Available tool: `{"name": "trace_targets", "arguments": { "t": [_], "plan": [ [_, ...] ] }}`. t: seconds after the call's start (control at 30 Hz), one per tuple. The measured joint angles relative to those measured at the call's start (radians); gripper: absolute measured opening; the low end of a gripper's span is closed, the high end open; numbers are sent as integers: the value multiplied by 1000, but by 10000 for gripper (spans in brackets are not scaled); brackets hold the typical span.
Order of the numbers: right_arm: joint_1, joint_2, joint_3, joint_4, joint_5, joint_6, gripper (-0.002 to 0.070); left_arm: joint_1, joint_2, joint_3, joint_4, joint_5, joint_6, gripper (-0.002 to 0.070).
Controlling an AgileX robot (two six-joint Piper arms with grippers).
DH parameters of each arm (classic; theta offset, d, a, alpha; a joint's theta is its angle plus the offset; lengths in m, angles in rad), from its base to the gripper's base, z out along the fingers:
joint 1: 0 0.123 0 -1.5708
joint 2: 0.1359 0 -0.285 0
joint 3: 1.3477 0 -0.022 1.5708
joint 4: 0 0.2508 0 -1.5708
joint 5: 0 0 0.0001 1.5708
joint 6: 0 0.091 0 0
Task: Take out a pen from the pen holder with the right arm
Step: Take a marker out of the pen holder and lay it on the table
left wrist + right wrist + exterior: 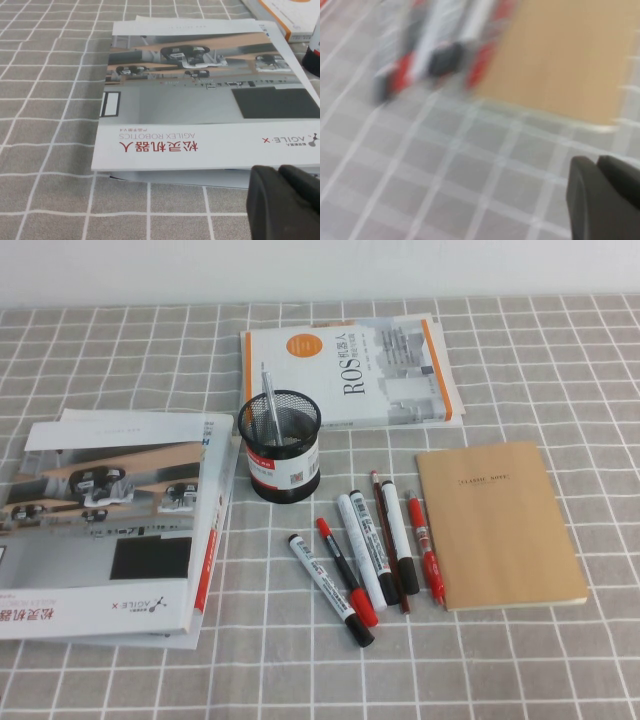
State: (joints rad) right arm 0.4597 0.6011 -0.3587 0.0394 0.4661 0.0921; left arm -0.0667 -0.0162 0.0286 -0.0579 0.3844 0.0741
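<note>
A black mesh pen holder [283, 445] stands mid-table with a thin silver pen [269, 405] upright in it. Several red, white and black pens [365, 555] lie on the cloth in front of it. Neither arm shows in the high view. In the right wrist view my right gripper [596, 162] is shut and empty, hovering over the checked cloth near the tan notebook's [560, 55] corner and the blurred loose pens [435, 55]. My left gripper [278, 172] is shut with nothing in it, at the near edge of the AgileX booklet [200, 115].
The tan notebook [497, 523] lies right of the loose pens. A white and orange ROS book [350, 370] sits behind the holder. The large AgileX booklet [105, 525] covers the left side. A grey checked cloth [560, 370] covers the table.
</note>
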Motion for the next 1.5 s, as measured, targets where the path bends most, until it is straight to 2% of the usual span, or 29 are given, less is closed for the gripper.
{"name": "trace_targets", "arguments": {
  "t": [0.2, 0.37, 0.57, 0.77, 1.0, 1.17, 1.5],
  "plan": [
    [-266, -194, 185, 20, -215, 4, -13, 0, 0, 0, 0, 0, 0, -3],
    [-372, -339, 309, 24, -339, 4, -13, 0, 0, 0, 0, 0, 0, -3],
    [-381, -494, 384, 26, -349, 4, -12, 0, 0, 0, 0, 0, 0, -3],
    [-381, -604, 386, 28, -247, 4, -13, 0, 0, 0, 0, 0, 0, -3],
    [-381, -609, 386, 22, -138, -129, -12, 0, 0, 0, 0, 0, 0, -3],
    [-381, -609, 386, 58, -69, -137, -12, 0, 0, 0, 0, 0, 0, -3],
    [-381, -609, 386, 114, -61, -139, -13, 0, 0, 0, 0, 0, 0, -3]
  ]
}}
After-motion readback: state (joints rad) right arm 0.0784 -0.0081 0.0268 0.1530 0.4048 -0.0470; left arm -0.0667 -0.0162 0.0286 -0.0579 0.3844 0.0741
